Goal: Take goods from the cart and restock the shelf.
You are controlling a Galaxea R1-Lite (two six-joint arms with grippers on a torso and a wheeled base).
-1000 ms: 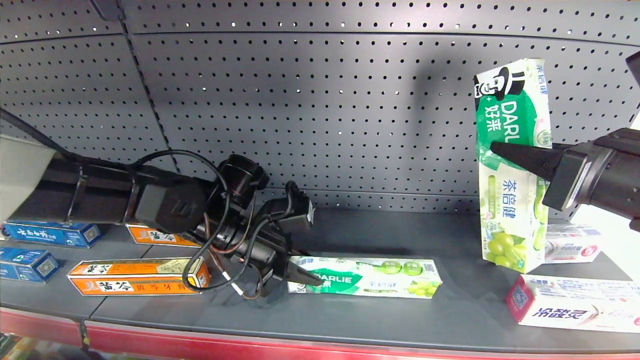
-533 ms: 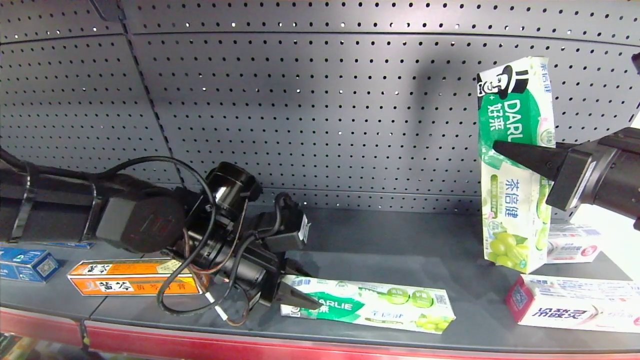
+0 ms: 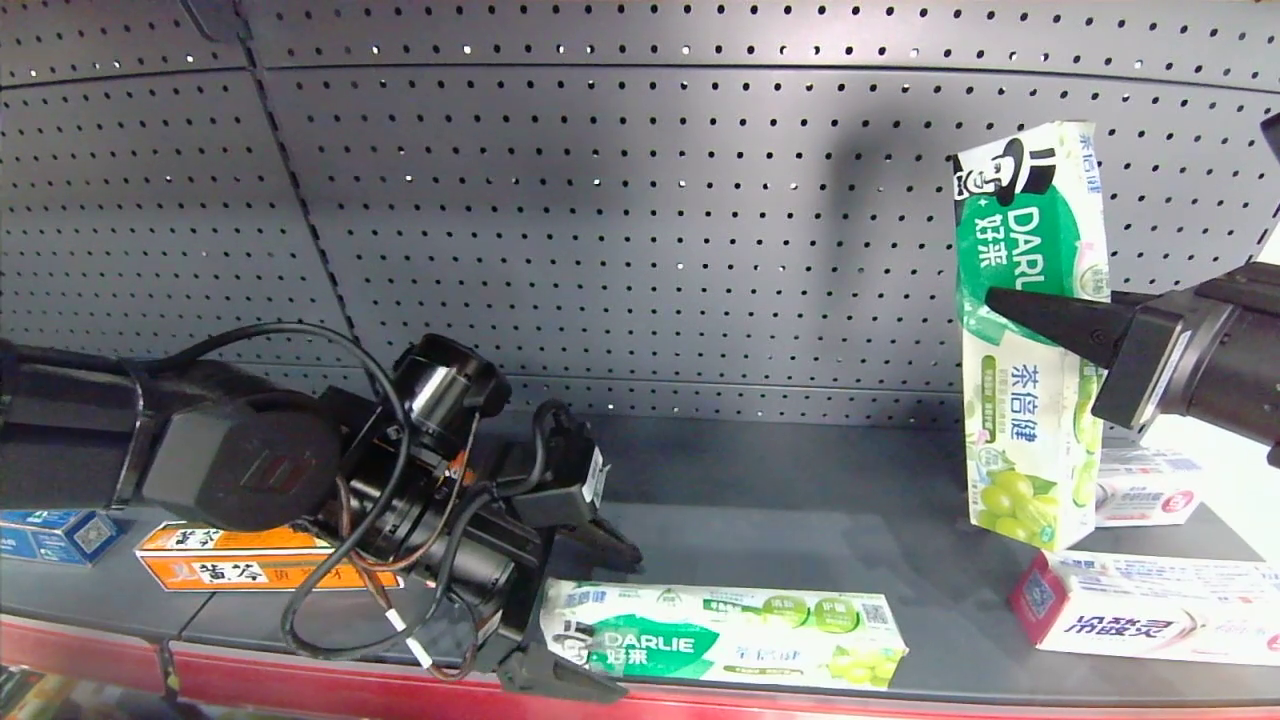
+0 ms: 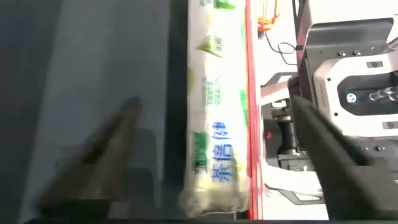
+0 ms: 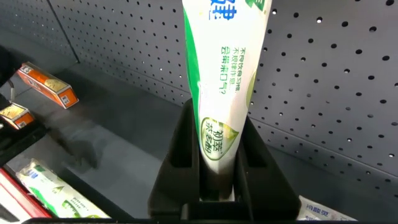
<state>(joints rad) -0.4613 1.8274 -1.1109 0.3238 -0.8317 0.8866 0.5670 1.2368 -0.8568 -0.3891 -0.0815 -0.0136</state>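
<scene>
Green-and-white, one toothpaste box already lay flat at the shelf near edge, your left gripper spread open astride its left end, while your right gripper clamped a second box upright, unplaced, far right.

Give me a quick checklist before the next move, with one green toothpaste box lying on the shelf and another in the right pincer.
1. Left pincer open, straddling the lying green box: ok.
2. Lying green box fully on the shelf, along its red front edge: ok, but close.
3. Right pincer shut on the upright green box: ok.
4. Bare shelf between the two green boxes: ok.
5. Upright green box clear of the front white box: cannot tell.
</scene>
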